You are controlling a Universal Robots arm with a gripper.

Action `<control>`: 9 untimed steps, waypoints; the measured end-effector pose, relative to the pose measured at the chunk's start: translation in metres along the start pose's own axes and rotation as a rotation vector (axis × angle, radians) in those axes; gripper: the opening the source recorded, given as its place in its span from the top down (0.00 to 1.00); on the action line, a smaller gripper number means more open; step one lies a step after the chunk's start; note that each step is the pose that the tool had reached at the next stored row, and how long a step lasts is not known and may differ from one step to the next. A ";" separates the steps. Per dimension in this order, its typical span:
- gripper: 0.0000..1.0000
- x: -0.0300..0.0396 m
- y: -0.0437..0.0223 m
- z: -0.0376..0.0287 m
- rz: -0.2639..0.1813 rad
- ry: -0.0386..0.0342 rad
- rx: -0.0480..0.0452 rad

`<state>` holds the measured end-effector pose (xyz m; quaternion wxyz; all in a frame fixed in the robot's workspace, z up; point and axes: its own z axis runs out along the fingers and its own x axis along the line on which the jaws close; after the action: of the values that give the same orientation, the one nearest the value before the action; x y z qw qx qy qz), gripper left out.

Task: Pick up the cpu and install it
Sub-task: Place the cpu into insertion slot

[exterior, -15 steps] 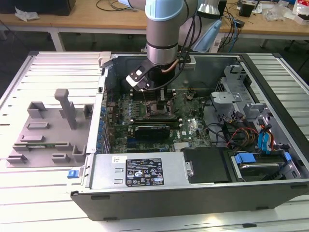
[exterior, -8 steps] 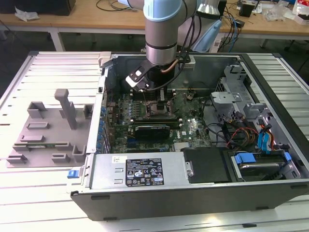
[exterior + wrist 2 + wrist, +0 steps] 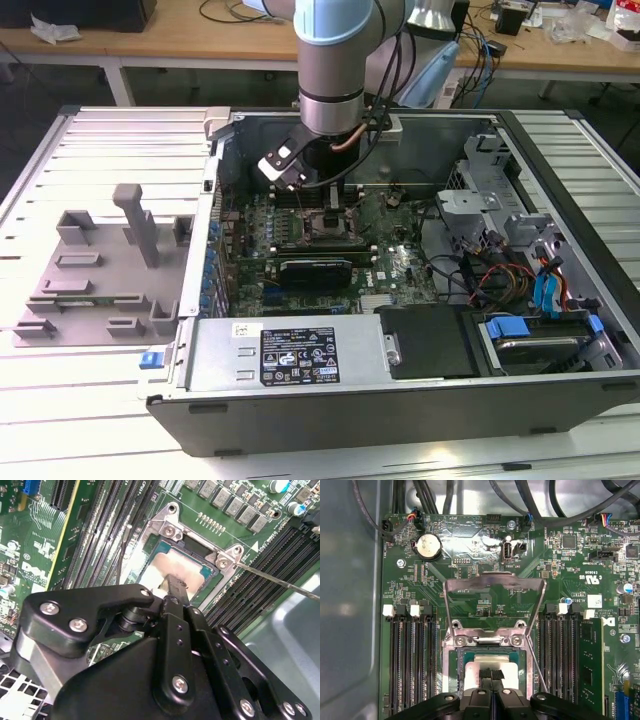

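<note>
The cpu point(image 3: 512, 666) lies flat in its socket on the green motherboard point(image 3: 470, 555), its silver top point(image 3: 165, 562) showing in both wrist views. The socket's metal bracket point(image 3: 495, 582) is swung up and open, and its thin lever point(image 3: 280, 580) sticks out to one side. My gripper point(image 3: 493, 674) hangs straight over the middle of the cpu with its two black fingertips point(image 3: 176, 586) pressed together, at or just above the chip's top; I cannot tell whether they touch it. In the exterior view the gripper point(image 3: 328, 195) reaches down into the open computer case above the socket point(image 3: 330, 225).
Black memory slots point(image 3: 410, 665) flank the socket, with one stick point(image 3: 590, 665) fitted. The case holds a black card point(image 3: 315, 268), a power supply point(image 3: 290, 350) and drive bays with cables point(image 3: 540, 300). A grey fixture point(image 3: 100, 270) sits at the exterior view's left.
</note>
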<state>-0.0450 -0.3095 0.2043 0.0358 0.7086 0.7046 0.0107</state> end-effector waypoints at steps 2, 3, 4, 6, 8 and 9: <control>0.89 0.0000 -0.0001 0.0000 0.000 -0.0001 -0.0001; 0.89 -0.0001 -0.0002 0.0002 0.000 0.0007 -0.0001; 0.89 -0.0003 -0.0003 0.0004 0.000 0.0036 0.0000; 0.89 -0.0001 -0.0003 0.0009 0.002 0.0277 -0.0007; 0.89 0.0000 -0.0003 0.0011 0.003 0.0374 -0.0014; 0.89 0.0000 -0.0002 0.0012 0.003 0.0378 -0.0015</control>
<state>-0.0451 -0.3095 0.2031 0.0229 0.7092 0.7042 0.0247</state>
